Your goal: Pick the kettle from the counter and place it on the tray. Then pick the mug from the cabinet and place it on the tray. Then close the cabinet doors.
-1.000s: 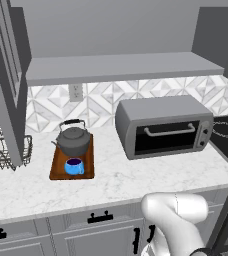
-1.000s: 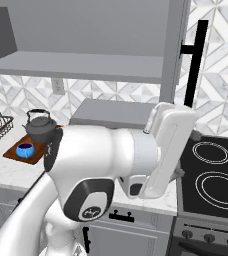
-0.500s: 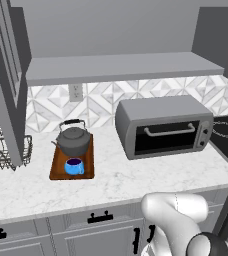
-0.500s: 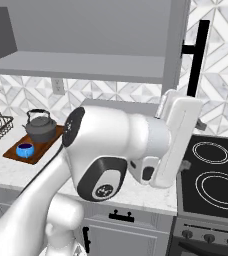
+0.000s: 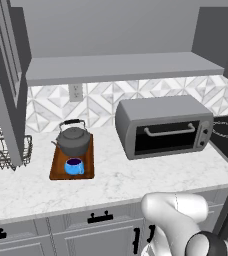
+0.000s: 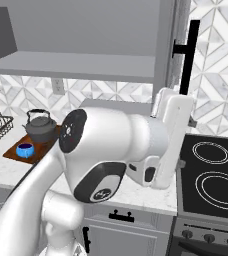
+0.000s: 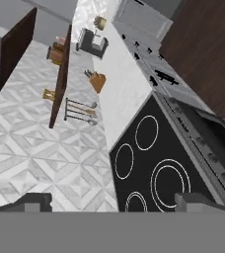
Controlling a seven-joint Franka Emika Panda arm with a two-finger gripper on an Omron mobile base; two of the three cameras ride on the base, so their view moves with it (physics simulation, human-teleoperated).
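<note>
You have one kettle (image 5: 72, 141), one mug (image 5: 74, 166) and one tray (image 5: 88, 162) on the surface (image 5: 126, 182), plus one toaster oven (image 5: 163, 125), one wire rack (image 5: 3, 155) and four stove burners (image 7: 156, 163).

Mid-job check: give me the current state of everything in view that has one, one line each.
kettle: upright on the tray, lid on
mug: upright on the tray, in front of the kettle
tray: flat on the counter
cabinet doors: open
toaster oven: door shut
gripper: open, empty
</note>
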